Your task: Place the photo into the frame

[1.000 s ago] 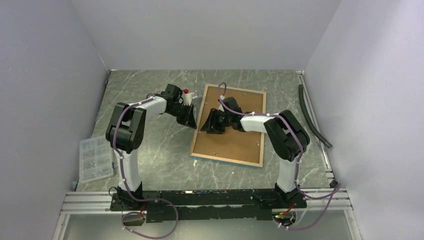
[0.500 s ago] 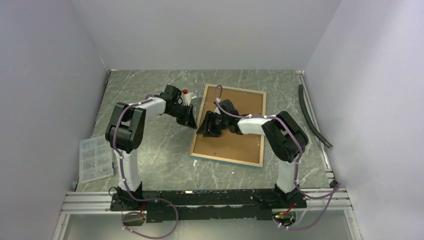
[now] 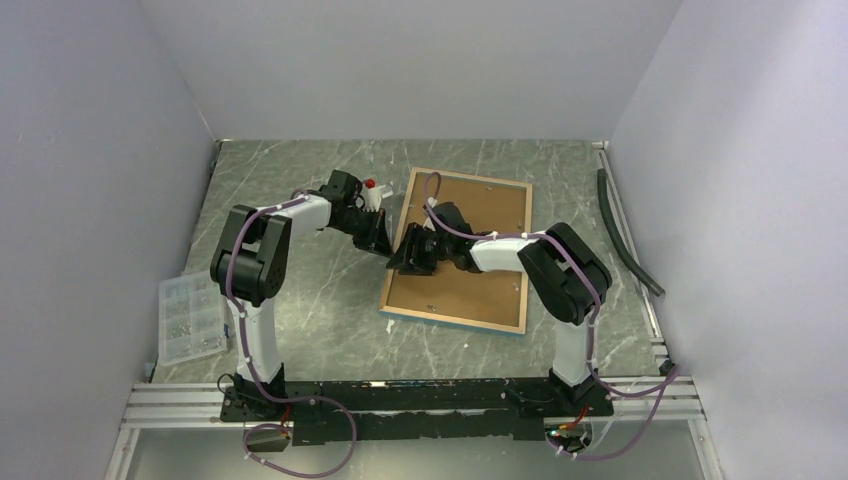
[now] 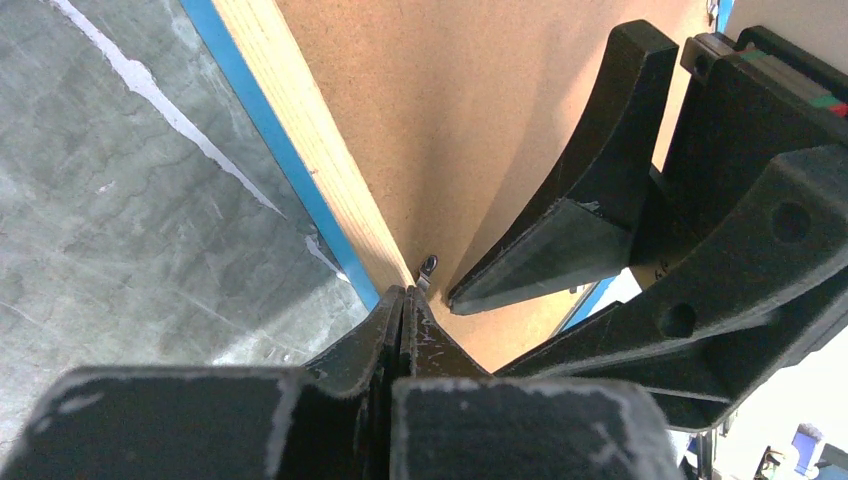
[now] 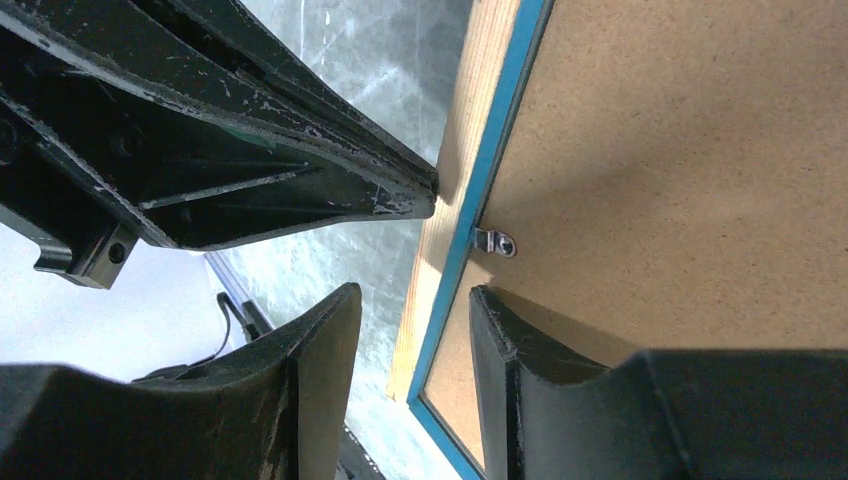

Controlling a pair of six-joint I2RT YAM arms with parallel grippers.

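Crowding one edge of the face-down, blue-rimmed light-wood rectangular picture frame (image 4: 300, 150)
Pinched shut, the left gripper (image 4: 402, 300) sits beside a small metal tab (image 4: 428, 266); the right gripper (image 5: 415, 295) faces it half-open, straddling that edge.

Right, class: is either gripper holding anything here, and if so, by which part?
Nothing is held. The left gripper is shut and empty, tips beside the frame; the right gripper is open, straddling its edge.
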